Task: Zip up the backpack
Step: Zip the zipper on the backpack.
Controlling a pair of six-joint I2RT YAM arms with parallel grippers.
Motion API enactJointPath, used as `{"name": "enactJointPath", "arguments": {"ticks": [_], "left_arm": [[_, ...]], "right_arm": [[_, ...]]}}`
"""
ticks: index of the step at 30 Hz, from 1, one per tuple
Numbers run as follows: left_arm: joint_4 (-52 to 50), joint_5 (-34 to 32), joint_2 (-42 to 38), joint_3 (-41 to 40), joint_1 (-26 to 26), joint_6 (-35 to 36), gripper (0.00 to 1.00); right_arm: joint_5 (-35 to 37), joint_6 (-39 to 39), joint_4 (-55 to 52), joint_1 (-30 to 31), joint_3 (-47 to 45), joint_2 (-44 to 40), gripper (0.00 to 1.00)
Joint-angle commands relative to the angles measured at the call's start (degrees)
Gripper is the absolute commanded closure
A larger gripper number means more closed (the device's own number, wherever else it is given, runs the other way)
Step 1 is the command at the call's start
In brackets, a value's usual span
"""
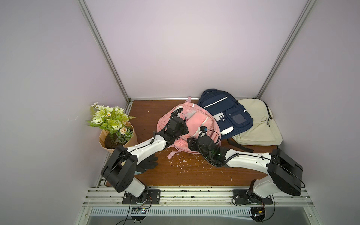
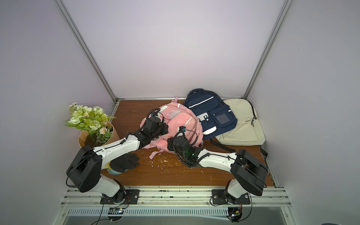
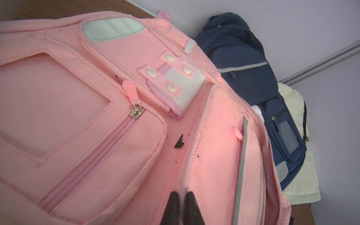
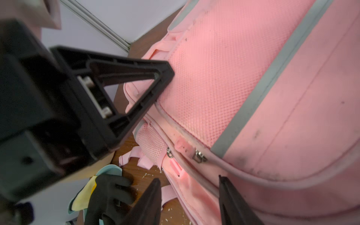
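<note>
**Pink bag pinned by one claw, zip pull lined up for the other**

Pink nylon is what both arms are working on. The pink backpack lies front-up on the wooden table, its far flank against the navy backpack.

The left gripper has its jaws pressed together on a pale piped edge of the front pocket panel. This looks like an anchor: held fabric keeps the zip track taut, so a slider would run rather than drag the whole bag along.

The right gripper sits at the bag's side seam nearest the arms' bases. Its jaws are spread with nothing between them. They are aimed at the two metal zipper sliders and the pink pull tab just ahead, which I judge is the approach to grasp a pull.

The pink bag's long axis runs at a clear angle to the navy backpack's. The navy one has its top pointing away from the arms and its base towards them; the pink one has its top to the right and its base to the left. A pink strap end sits level with the navy backpack's upper part.
</note>
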Motion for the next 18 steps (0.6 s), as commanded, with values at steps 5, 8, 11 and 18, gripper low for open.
{"name": "enactJointPath", "arguments": {"ticks": [5, 8, 11, 18], "left_arm": [[6.4, 2.9, -3.4, 1.0, -2.5, -2.1, 1.0], [6.6, 3.4, -3.8, 0.8, -3.3, -2.6, 1.0], [6.2, 3.0, -4.7, 0.9, -4.5, -2.9, 1.0], [4.9, 1.4, -7.1, 0.6, -5.2, -2.5, 1.0]], "right_arm": [[0.7, 4.9, 7.2, -2.0, -0.1, 2.7, 0.52], [2.4, 4.6, 6.4, -2.1, 1.7, 3.9, 0.53], [7.8, 6.6, 3.8, -2.1, 2.5, 4.9, 0.54], [17.1, 9.0, -6.5, -2.3, 5.6, 5.6, 0.7]]}}
